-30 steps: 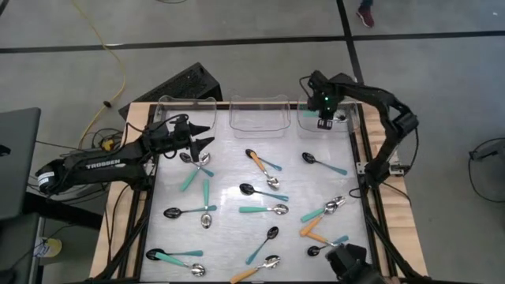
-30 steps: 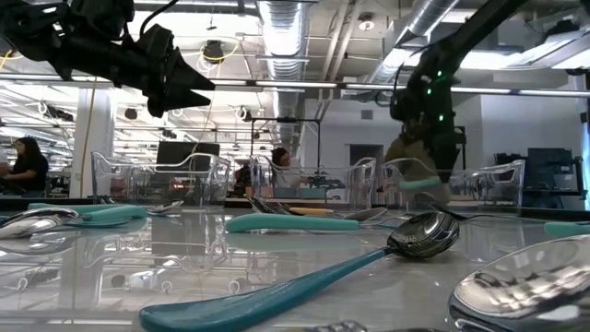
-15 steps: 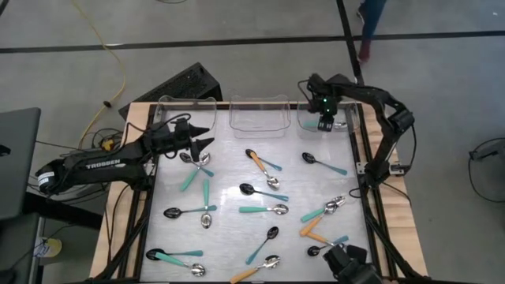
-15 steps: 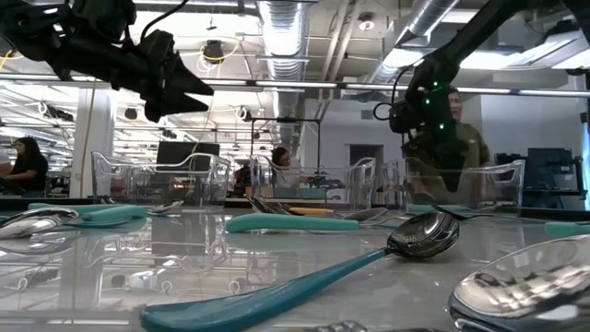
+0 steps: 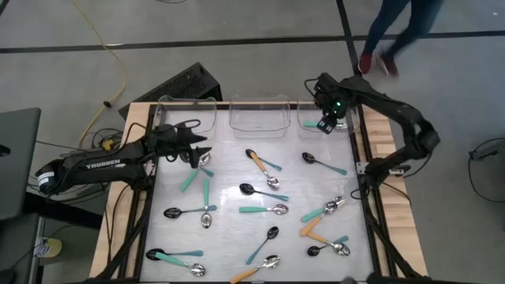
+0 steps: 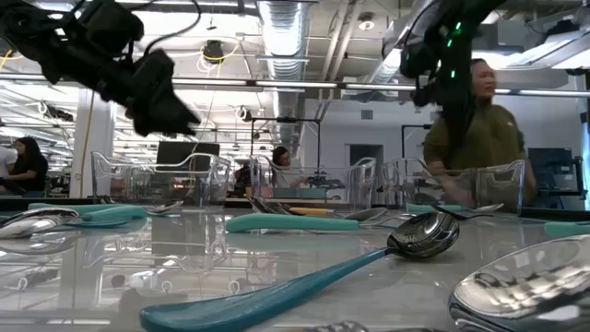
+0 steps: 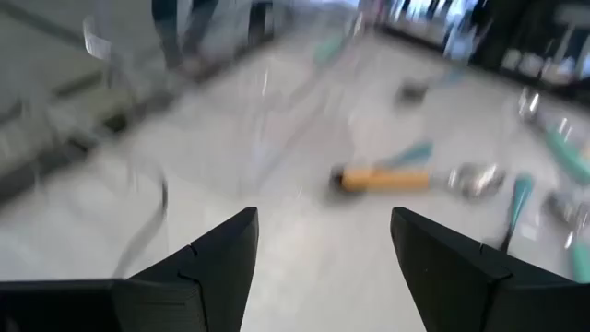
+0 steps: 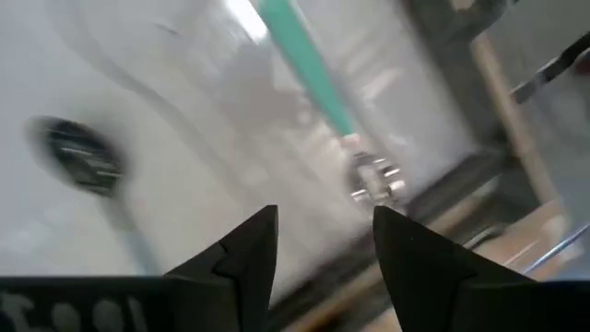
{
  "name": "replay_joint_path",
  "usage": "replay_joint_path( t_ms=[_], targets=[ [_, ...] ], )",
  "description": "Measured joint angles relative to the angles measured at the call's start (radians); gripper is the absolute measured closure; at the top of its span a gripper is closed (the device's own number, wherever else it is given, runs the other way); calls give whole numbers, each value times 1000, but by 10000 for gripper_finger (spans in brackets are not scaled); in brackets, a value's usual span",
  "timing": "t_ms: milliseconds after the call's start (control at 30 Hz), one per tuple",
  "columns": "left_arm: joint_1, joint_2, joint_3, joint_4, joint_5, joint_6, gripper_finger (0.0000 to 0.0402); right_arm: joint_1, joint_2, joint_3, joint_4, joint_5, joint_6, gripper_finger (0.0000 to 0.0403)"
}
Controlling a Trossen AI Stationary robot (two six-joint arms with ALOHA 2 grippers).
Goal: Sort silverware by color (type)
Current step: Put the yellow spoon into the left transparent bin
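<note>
Three clear bins [image 5: 257,114] line the tabletop's [image 5: 229,170] far edge; the right bin [image 5: 325,118] holds one teal-handled spoon [image 5: 311,125]. Roughly fifteen spoons [image 5: 263,210] lie scattered on the tabletop. Left pincer [image 5: 202,142] and right pincer [image 5: 325,125] both gape empty.

The right end effector [image 8: 318,242], fingers apart and empty, faces a teal-handled spoon [image 8: 313,69].

Left dark two-finger gripper [image 5: 203,145] at centre-left of the high view — fingers parted, nothing between them, arm stretched in from the left edge. Right dark two-finger gripper [image 5: 325,125] at upper right — fingers apart and empty, arm bent back along the right side.
</note>
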Motion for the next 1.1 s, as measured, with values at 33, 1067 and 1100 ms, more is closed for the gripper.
replay_joint_path(
  t_ms=[33,1067,1100],
  targets=[
    [-4,0,0,-42,4,6,168,17,-26,0,-7,-36,67,205],
    [-331,252,94,-127,-147,21,168,357,-189,0,194,-182,329,208],
    [-331,280,121,-112,-163,77,168,361,-189,0,202,-182,329,208]
  ],
)
